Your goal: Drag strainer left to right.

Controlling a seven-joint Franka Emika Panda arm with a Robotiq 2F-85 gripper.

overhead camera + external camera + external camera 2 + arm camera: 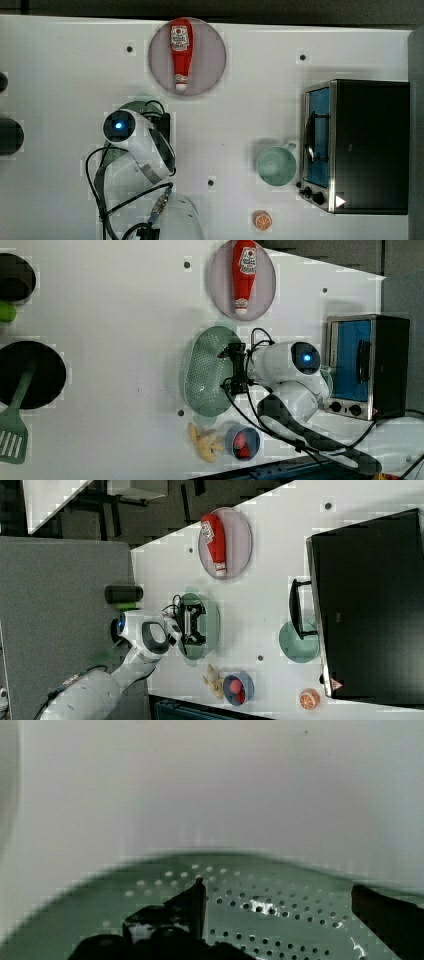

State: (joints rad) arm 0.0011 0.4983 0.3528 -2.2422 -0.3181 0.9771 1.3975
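Note:
The strainer (pixel 205 365), a pale mint-green oval dotted with holes, lies on the white table left of centre in the left view. My gripper (pixel 226 368) hangs directly over its bowl, open, with nothing between the fingers. In the right view the gripper (pixel 193 625) sits above the strainer (pixel 213 622). The wrist view looks into the perforated strainer (pixel 300 940), with the gripper (pixel 277 887) spread wide just inside its rim. In the top view my arm covers most of the strainer (pixel 134 104).
A ketchup bottle (pixel 180 52) lies on a round plate (pixel 210 55) at the back. A mint-green mug (pixel 276 166) stands beside a toaster oven (pixel 356 145), with an orange (pixel 262 220) near the front edge. A small bowl (pixel 242 442) and a black pan (pixel 31 375) also stand on the table.

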